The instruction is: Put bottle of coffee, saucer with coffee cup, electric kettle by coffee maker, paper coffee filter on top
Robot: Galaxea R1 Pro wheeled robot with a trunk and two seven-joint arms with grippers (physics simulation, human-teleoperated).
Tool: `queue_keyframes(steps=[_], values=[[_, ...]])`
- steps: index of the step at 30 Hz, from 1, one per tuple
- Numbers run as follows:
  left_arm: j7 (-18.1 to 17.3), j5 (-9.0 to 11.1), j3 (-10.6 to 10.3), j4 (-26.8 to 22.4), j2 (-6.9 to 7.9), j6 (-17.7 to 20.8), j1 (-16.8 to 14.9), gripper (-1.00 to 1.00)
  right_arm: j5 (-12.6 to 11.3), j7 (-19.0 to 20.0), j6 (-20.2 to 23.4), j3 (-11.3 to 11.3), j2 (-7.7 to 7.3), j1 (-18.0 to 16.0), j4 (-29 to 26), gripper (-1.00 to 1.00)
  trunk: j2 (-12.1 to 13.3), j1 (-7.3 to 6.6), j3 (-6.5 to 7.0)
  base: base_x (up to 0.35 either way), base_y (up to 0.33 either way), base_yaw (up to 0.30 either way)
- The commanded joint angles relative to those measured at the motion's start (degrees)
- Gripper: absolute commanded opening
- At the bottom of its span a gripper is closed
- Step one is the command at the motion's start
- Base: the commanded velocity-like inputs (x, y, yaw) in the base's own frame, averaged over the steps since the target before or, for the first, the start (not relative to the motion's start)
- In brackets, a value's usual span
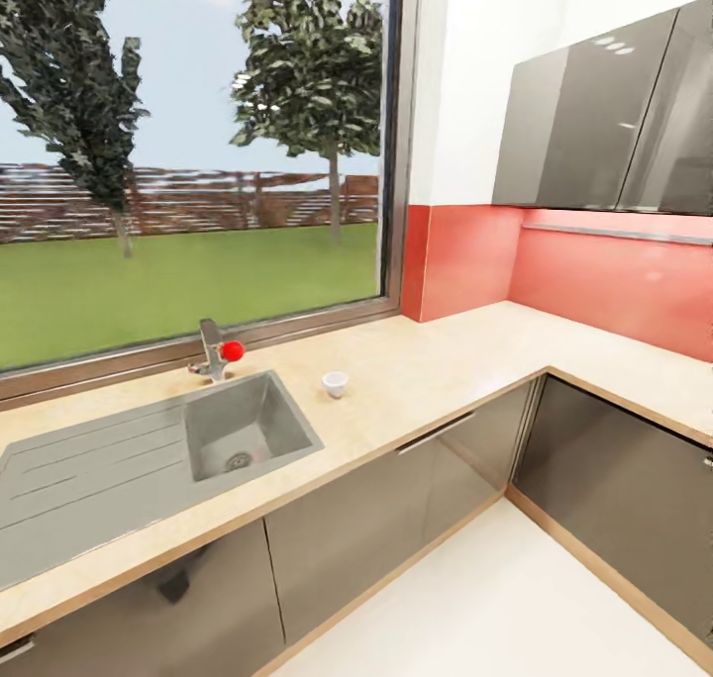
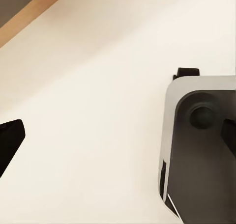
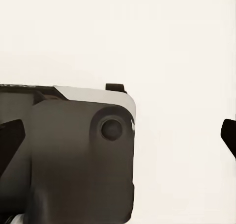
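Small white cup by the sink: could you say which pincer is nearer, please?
Probably left: left pincer hangs over floor near the wood-trimmed cabinet edge; right pincer over open floor.

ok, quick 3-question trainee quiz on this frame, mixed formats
1. True or false: the coffee cup stands inside the sink.
2. Multiple choice: the red knob belongs to A) the faucet B) an upper cabinet C) a kettle.
3. Fill in: behind the sink is a large ____ showing lawn and trees.

Key: 1 false, it stands on the countertop beside the sink. 2 A. 3 window.
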Motion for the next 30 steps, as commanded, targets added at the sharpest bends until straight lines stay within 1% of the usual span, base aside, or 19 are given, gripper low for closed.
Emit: queue_keyframes(steps=[1,6,8,30], values=[[0.2,-0.6,0.5,0.1,0.02,-0.2,-0.1,1.0,-0.6,-0.2,-0.2,0.5,0.02,0.0,0.1,1.0,-0.1,0.03,-0.1,0.162,-0.293,0.0],[0.2,-0.6,0.5,0.1,-0.01,-0.2,-0.1,1.0,-0.8,-0.2,-0.2,0.4,0.02,0.0,0.1,1.0,-0.1,0.03,-0.1,0.162,-0.293,0.013],[0.2,-0.6,0.5,0.1,-0.02,-0.2,-0.1,1.0,-0.8,-0.2,-0.2,0.3,0.02,0.0,0.1,1.0,-0.1,0.03,-0.1,0.162,-0.293,0.178],[0.2,-0.6,0.5,0.1,-0.09,-0.5,-0.1,1.0,-0.8,-0.3,-0.2,0.3,0.1,0.0,0.1,1.0,-0.1,0.03,-0.1,0.142,-0.292,0.271]])
